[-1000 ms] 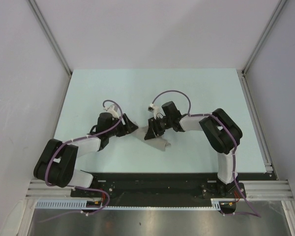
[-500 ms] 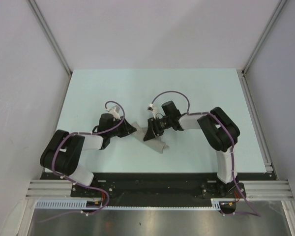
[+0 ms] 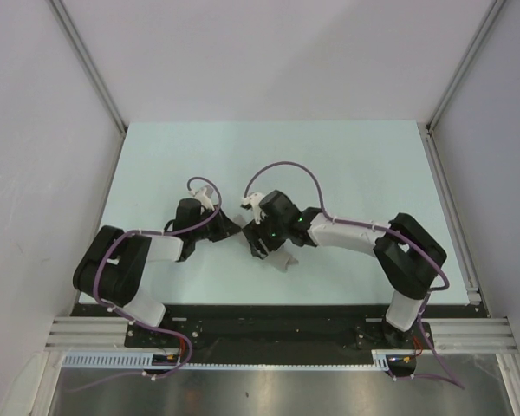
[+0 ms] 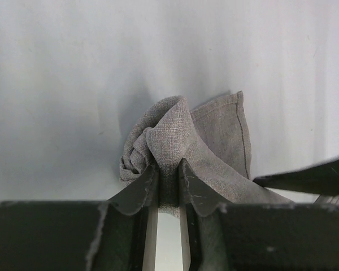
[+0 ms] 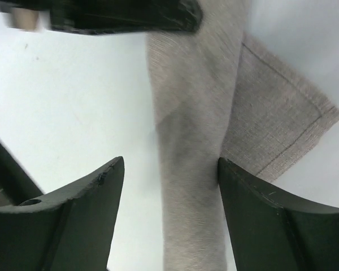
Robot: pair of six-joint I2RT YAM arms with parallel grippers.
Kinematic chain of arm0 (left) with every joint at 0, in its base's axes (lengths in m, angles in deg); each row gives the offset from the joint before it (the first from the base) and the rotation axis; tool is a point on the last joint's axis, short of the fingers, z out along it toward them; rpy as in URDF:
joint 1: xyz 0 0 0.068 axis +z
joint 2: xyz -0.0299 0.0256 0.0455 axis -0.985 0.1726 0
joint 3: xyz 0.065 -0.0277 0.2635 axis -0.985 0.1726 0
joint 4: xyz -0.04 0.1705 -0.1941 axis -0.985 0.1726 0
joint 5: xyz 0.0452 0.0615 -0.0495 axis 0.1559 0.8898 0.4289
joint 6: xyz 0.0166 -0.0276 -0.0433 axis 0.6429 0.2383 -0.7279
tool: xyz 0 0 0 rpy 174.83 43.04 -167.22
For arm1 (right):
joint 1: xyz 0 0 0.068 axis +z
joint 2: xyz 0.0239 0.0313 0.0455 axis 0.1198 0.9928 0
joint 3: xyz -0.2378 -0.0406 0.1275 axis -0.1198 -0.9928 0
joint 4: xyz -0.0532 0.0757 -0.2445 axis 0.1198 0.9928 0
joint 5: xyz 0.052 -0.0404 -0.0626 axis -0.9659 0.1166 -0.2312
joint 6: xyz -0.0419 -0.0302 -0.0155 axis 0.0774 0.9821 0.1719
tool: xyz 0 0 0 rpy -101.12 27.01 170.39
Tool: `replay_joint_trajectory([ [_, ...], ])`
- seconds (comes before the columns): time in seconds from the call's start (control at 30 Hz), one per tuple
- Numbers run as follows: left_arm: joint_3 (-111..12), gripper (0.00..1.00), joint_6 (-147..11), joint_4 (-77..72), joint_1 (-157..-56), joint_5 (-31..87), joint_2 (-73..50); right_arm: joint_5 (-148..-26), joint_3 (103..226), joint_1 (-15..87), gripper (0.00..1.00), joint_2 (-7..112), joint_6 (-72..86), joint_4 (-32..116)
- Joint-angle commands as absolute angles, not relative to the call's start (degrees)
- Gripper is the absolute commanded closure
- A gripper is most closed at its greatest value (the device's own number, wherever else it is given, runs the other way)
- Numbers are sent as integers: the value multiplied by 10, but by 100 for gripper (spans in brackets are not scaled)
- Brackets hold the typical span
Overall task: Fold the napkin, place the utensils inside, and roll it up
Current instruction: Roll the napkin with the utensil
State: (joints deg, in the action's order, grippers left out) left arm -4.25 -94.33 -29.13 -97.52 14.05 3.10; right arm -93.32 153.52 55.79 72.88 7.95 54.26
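The grey napkin [image 4: 175, 127] lies rolled into a tight bundle on the table, one hemmed corner [image 4: 226, 130] sticking out flat. My left gripper [image 4: 169, 164] is shut on the far left end of the roll, pinching a fold of cloth. My right gripper [image 5: 170, 160] stands open astride the roll [image 5: 192, 141], its fingers wide on either side, the right finger just touching the cloth. From above, the left gripper [image 3: 232, 227] and right gripper [image 3: 258, 247] meet over the napkin [image 3: 283, 257] near the table's middle front. No utensils show; any are hidden.
The pale green table [image 3: 355, 165] is walled by white panels at the back and sides. A metal rail [image 3: 451, 208] runs along the right edge. The black base plate [image 3: 269, 325] with both arm bases lies along the near edge.
My left gripper has closed onto the napkin roll. My right gripper has opened and risen slightly, barely moving across the table.
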Motion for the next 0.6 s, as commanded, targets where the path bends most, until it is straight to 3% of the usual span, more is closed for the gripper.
replay_joint_trajectory([
  [0.0, -55, 80, -937, -263, -978, 128, 42, -657, 1537, 640, 28, 695, 131, 507],
  [0.37, -67, 79, -934, -253, -977, 128, 44, -513, 1540, 728, 29, 762, 232, 428],
  [0.57, -71, 79, -935, -253, -977, 126, 50, -553, 1526, 733, 29, 757, 239, 399],
])
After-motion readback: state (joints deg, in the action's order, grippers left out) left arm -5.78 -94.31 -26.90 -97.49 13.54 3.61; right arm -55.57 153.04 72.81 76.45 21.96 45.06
